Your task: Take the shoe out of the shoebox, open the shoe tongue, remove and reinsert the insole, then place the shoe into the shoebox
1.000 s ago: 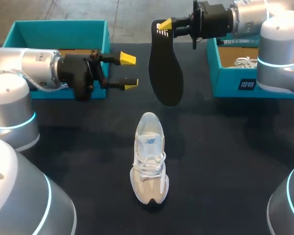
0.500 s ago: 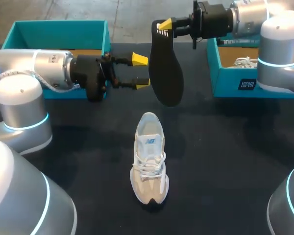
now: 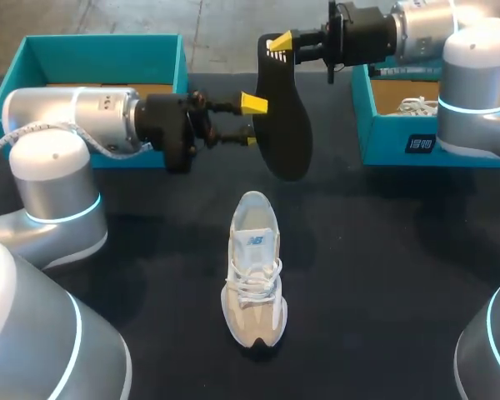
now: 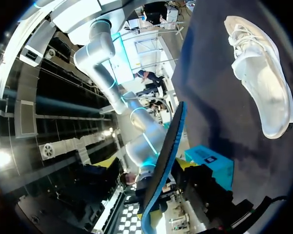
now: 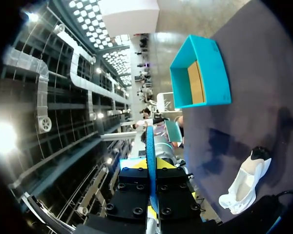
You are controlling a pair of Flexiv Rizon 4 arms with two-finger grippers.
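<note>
A white and beige shoe (image 3: 254,271) stands upright on the dark table, toe toward the front edge; it also shows in both wrist views (image 4: 261,73) (image 5: 244,185). The black insole (image 3: 282,125) hangs above the table behind the shoe. My right gripper (image 3: 285,42) is shut on its upper end, and the right wrist view shows the insole (image 5: 150,146) edge-on between that gripper's (image 5: 151,168) fingers. My left gripper (image 3: 251,122) is at the insole's left edge, its yellow tips apart on either side of it. In the left wrist view the insole (image 4: 166,161) runs edge-on straight ahead.
A teal shoebox (image 3: 100,50) stands at the back left behind my left arm. A second teal box (image 3: 400,133) at the back right holds another white shoe (image 3: 417,105). Bare dark table surrounds the shoe.
My left arm has swung right from beside the left box until its fingers reach the insole's edge, and they have narrowed somewhat. The right arm, insole and shoe have not moved.
</note>
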